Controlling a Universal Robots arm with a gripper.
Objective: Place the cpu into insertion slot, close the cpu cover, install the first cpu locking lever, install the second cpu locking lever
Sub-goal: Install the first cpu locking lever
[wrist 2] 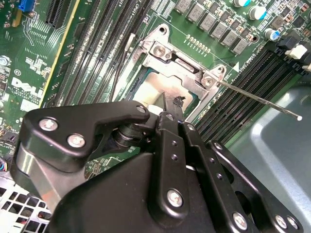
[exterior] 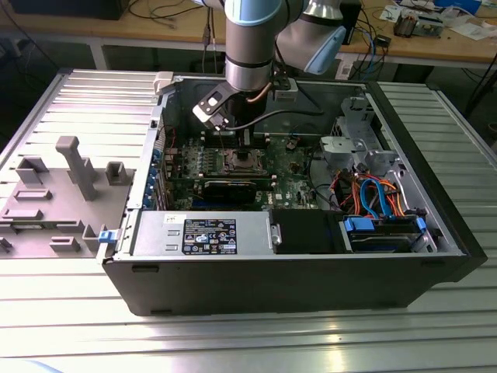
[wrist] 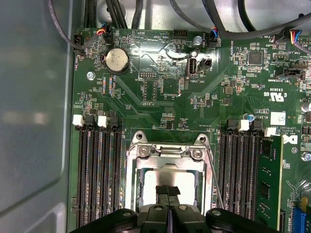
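My pincer is clenched on nothing, tips directly over the cpu. The cpu lies flat, metal top up, in the insertion slot, framed by the cpu cover. A thin locking lever points away from the slot's corner, across the memory slots.

On my feed the exterior view is lit evenly from overhead: the ribbed tabletop shines pale, while the computer case holds a shaded interior. In the second wrist view the cpu cover glints white.
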